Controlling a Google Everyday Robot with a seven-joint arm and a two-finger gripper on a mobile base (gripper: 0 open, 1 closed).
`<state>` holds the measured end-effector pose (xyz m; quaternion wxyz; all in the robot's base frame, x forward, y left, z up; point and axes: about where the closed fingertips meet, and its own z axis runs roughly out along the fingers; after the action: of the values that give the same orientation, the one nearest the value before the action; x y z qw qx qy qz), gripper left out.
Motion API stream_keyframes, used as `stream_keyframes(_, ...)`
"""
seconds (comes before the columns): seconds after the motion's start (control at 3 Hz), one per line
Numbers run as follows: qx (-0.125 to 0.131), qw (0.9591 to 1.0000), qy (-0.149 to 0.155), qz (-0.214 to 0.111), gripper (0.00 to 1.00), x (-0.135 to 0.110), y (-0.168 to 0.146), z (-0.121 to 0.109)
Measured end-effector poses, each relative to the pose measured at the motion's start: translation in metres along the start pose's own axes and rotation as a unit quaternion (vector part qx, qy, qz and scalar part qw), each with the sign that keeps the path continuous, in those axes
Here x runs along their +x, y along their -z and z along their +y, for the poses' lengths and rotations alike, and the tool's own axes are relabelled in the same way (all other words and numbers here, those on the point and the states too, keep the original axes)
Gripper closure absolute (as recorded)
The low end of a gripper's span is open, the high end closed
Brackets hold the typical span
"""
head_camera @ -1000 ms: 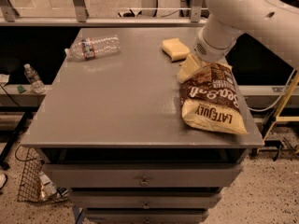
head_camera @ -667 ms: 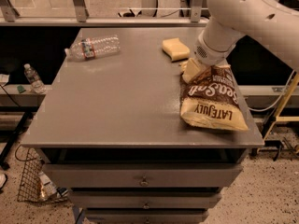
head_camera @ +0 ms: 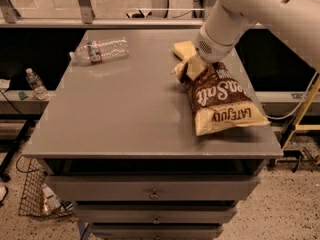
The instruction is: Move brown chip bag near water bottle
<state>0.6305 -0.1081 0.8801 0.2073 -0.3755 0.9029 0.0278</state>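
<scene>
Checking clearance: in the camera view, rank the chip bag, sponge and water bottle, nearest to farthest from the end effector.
The end effector is over the right rear of the table.
1. brown chip bag, right at it.
2. sponge, just beyond it.
3. water bottle, far left rear.

The brown chip bag (head_camera: 220, 96) is dark brown with a cream-yellow band, white "Sea Salt" script and dark "LATE JULY" letters. The water bottle (head_camera: 100, 50) is clear and ribbed, with a red, white and blue label. The sponge (head_camera: 182, 49) is pale yellow and the surface (head_camera: 125, 119) is plain grey. The hand (head_camera: 192, 66), at the bag's top end, belongs to a white arm (head_camera: 260, 9).
</scene>
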Motion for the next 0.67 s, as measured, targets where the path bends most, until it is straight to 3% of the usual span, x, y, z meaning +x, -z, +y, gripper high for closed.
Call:
stream_keyframes(0.33, -0.018, 0.9941, 0.102, -0.033, 1.00, -0.044, 0.033, 0.031)
stream_keyframes(0.67, -0.017, 0.9826, 0.173, -0.066, 1.00, -0.078, 0.064, 0.051)
